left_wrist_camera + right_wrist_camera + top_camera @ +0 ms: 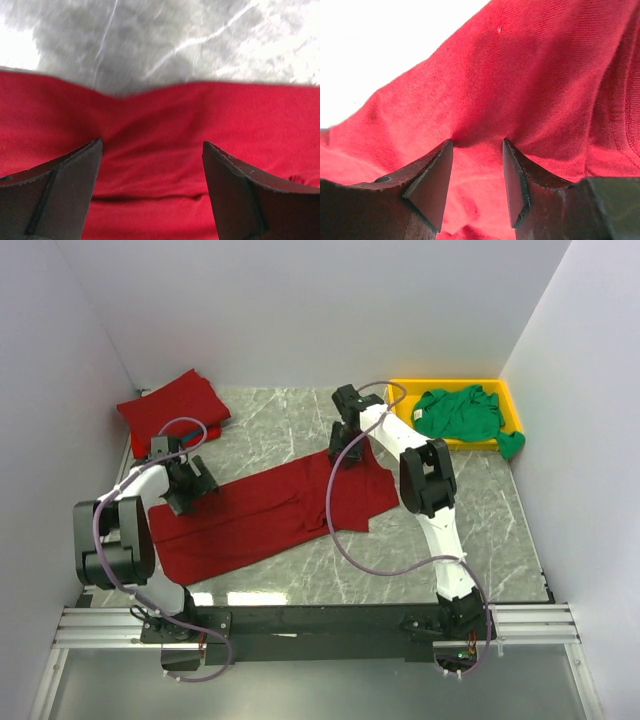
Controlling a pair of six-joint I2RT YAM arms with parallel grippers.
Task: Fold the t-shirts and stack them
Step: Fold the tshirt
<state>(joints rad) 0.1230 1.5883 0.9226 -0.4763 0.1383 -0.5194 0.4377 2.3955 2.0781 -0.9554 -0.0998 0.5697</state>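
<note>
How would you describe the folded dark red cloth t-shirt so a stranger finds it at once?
Start at the grey marble table and go to its far left corner. The folded dark red cloth t-shirt lies there as a compact pile; the other dark red t-shirt is spread flat across the middle.

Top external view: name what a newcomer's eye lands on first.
A dark red t-shirt lies spread across the middle of the marble table. A bright green t-shirt sits crumpled in the yellow tray at the far right corner, and a folded red pile lies at the far left.
</note>
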